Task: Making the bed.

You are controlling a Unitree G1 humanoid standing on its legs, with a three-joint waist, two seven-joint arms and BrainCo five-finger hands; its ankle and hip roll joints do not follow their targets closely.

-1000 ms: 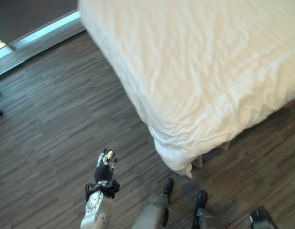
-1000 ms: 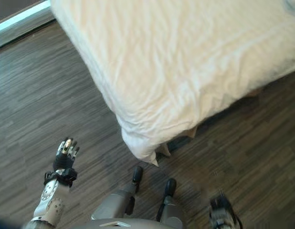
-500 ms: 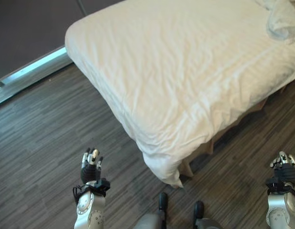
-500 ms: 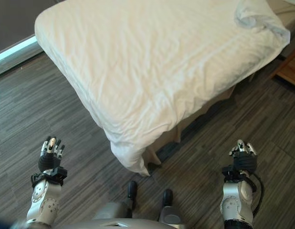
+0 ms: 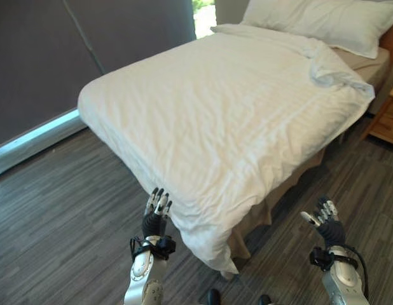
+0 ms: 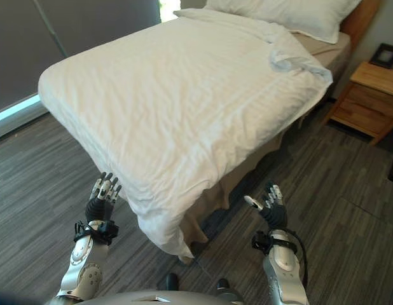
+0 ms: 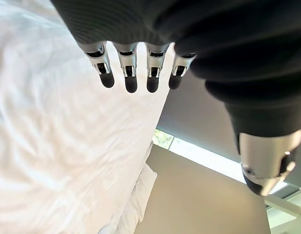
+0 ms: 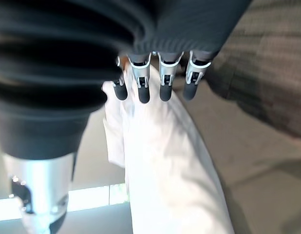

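A white duvet (image 5: 215,121) covers the bed, wrinkled, with its near corner (image 5: 215,251) hanging down toward the floor. Near the head its right edge is bunched and folded back (image 5: 333,70), baring the tan sheet (image 5: 358,60). White pillows (image 5: 317,22) lie at the head. My left hand (image 5: 156,216) is raised with straight fingers beside the hanging corner, left of it and holding nothing. My right hand (image 5: 325,219) is raised and open over the floor, right of that corner. The left wrist view has straight fingertips (image 7: 131,80) with the duvet (image 7: 48,146) past them.
Dark wood-plank floor (image 5: 56,210) surrounds the bed. A wooden nightstand (image 6: 368,95) stands at the right of the bed's head. A dark curtain (image 5: 88,51) and a bright floor-level strip (image 5: 31,140) run along the left.
The camera has tilted up, bringing the head of the bed and the pillows into view. Both hands have risen, the left one closer to the duvet's hanging corner.
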